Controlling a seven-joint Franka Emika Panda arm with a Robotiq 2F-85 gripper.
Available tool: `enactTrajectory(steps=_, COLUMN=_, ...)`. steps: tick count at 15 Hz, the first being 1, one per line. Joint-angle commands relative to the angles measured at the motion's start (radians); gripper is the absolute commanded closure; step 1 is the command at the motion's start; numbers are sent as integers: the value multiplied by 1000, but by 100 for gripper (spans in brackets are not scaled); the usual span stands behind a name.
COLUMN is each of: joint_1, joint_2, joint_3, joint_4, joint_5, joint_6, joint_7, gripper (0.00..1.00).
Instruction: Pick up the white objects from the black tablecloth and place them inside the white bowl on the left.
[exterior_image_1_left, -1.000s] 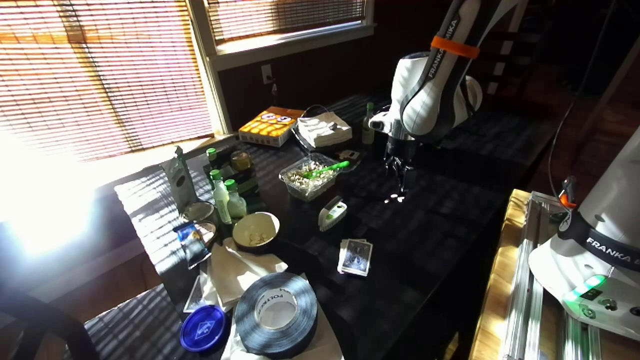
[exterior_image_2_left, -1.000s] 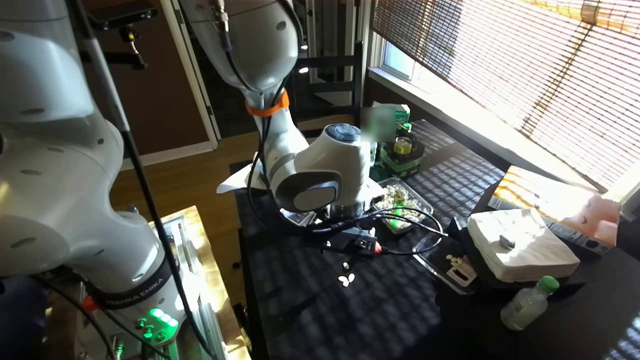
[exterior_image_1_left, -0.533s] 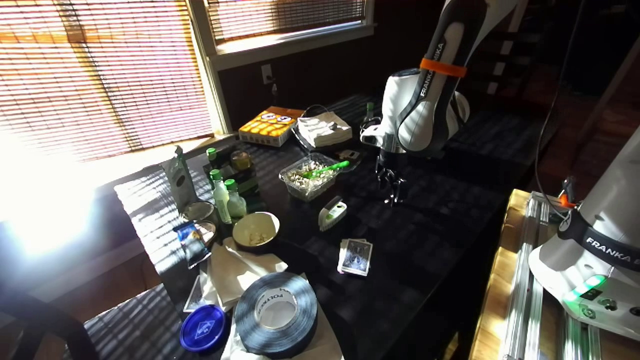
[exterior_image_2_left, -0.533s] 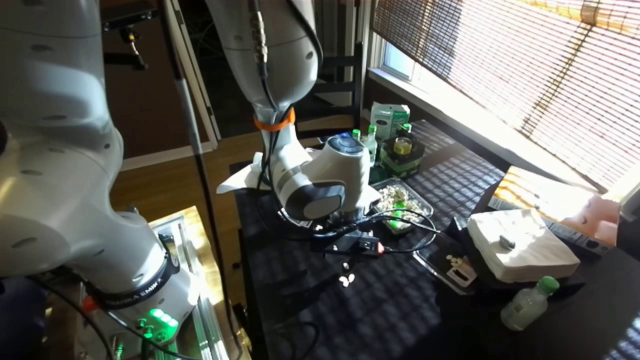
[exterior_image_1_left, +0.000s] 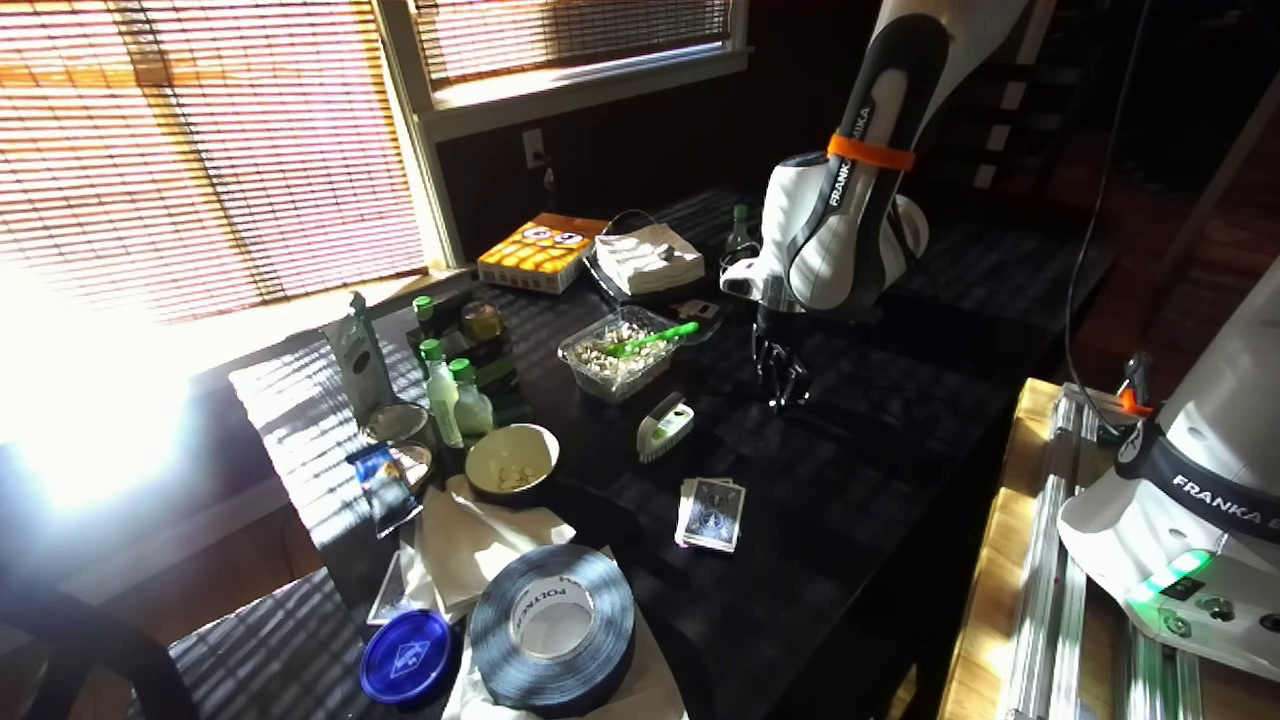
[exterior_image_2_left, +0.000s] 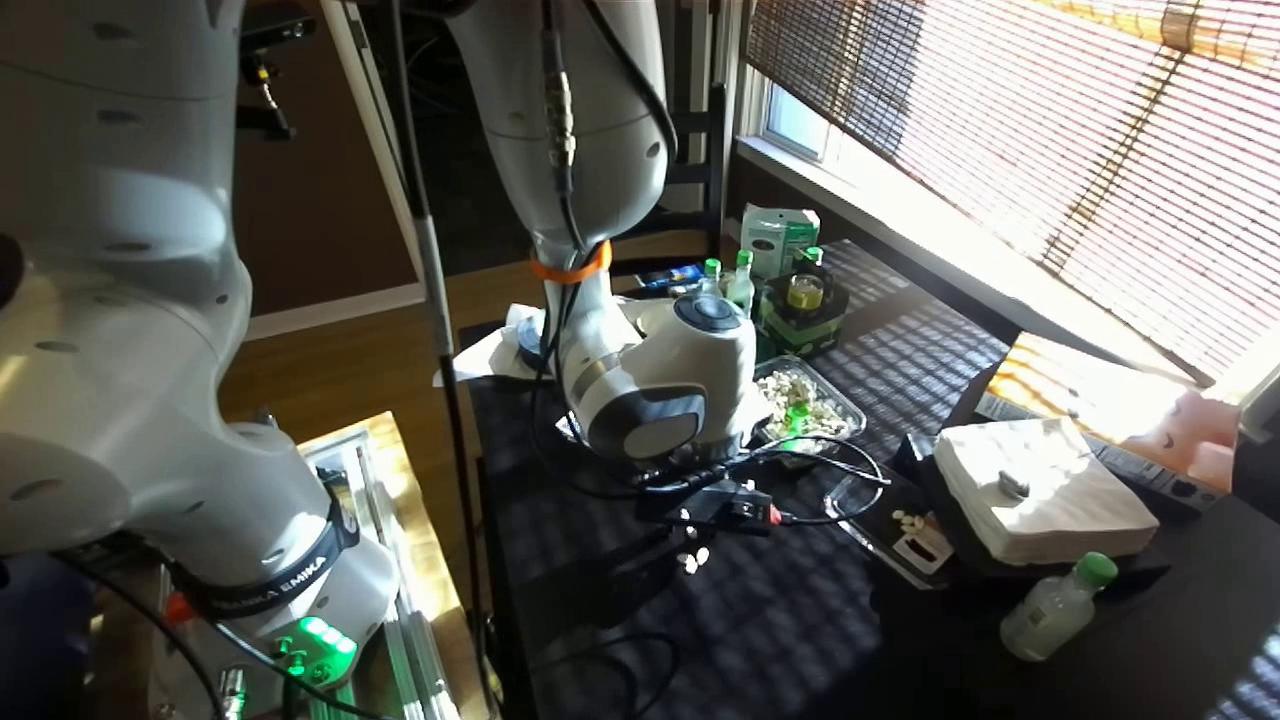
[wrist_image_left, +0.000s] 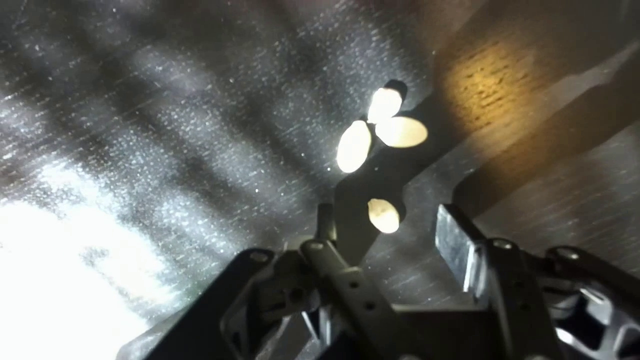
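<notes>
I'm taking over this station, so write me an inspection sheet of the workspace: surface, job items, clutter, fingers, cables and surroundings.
Surface: black tablecloth, streaked with sunlight, speckled in the wrist view.
Job items: four white objects in the wrist view, three clustered, one apart; white bowl upright, pale bits inside.
Clutter: brush, playing cards, tape roll, clear container with green utensil, green-capped bottles, napkin stack.
Fingers: apart, holding nothing; the lone white object shows between them in the wrist view.
Cables: black, running down the arm; one loops out beside it; clear of the tablecloth.
Surroundings: sunlit blinds; dark chair.
</notes>
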Motion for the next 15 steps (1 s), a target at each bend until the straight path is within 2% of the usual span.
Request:
enactTrajectory(steps=1, joint_1=-37, joint_2=38, joint_3=22, joint_4=24, joint_5=-34, joint_6=19, joint_7=-8, gripper=65)
enactTrajectory(steps=2, joint_1=-39, joint_2=42, joint_3=23, joint_4=27, joint_5=-35, joint_6=20, joint_7=-8, gripper=82)
enactTrajectory(steps=5, joint_1=-49, joint_2=42, joint_3=32, joint_4=29, joint_5=-34, joint_6=22, joint_7=-12, gripper=99)
enactTrajectory(steps=12, joint_1=-53, joint_2=26, joint_3=35, joint_4=20, joint_5=-34, joint_6=27, joint_7=-7, gripper=99)
enactTrajectory(steps=15, joint_1=-109, joint_2=-29, joint_3=93, joint_4=-16, joint_5=-12, joint_6=31, joint_7=-10, gripper=99)
